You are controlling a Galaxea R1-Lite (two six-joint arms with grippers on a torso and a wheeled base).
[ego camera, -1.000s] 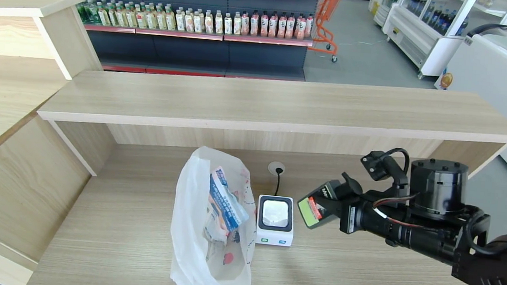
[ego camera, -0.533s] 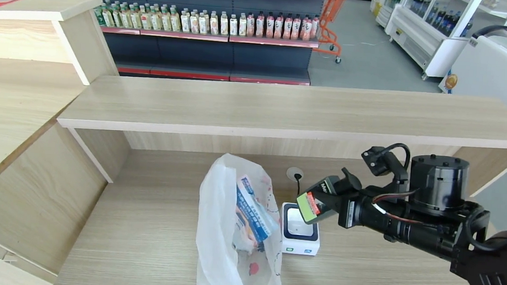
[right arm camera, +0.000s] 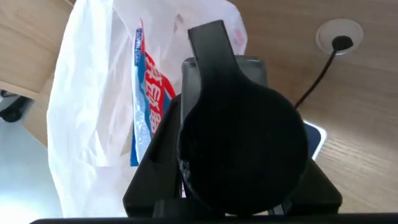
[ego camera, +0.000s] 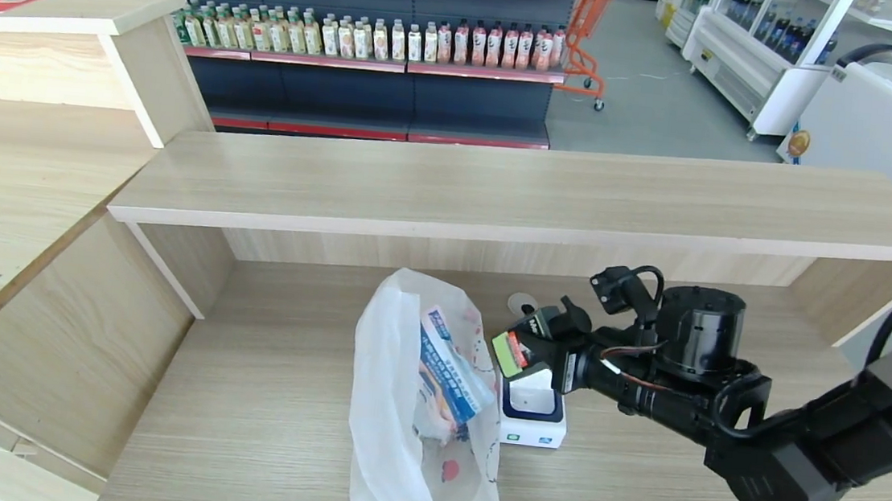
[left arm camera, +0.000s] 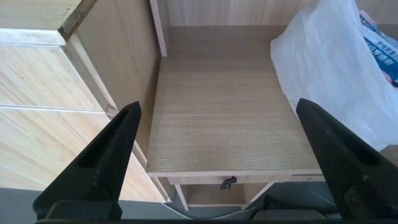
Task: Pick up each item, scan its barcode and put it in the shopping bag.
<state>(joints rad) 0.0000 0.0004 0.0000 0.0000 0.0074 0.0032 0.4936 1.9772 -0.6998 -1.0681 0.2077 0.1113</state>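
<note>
1. Green and red on its label, the dark item [ego camera: 512, 353] is clamped in the right gripper [ego camera: 528, 345]. It is held in the air over the bag-side edge of the scanner [ego camera: 532, 432], label end turned toward the bag [ego camera: 392, 407].
2. Over the last second the right arm has carried it from the far side of the scanner, across the window, to just beside the bag. The head camera has shifted too, but the item's place against the scanner has plainly changed.
3. My reading: the scan pass is done or ending, and the drop into the bag comes next. Whether the barcode registered cannot be told.
4. The bag stands on the counter [ego camera: 253, 427] against the scanner's side, mouth upward, with a blue packet [ego camera: 447, 372] sticking out of it.
5. That packet takes up part of the mouth and the thin rim looks floppy, so the item likely needs to go over and down rather than push in sideways.
6. The scanner's cable runs to a hole [right arm camera: 336, 34] behind it.
7. The left gripper [left arm camera: 217, 118] hangs empty, jaws wide apart, in front of the counter's near edge, away from the bag.
</note>
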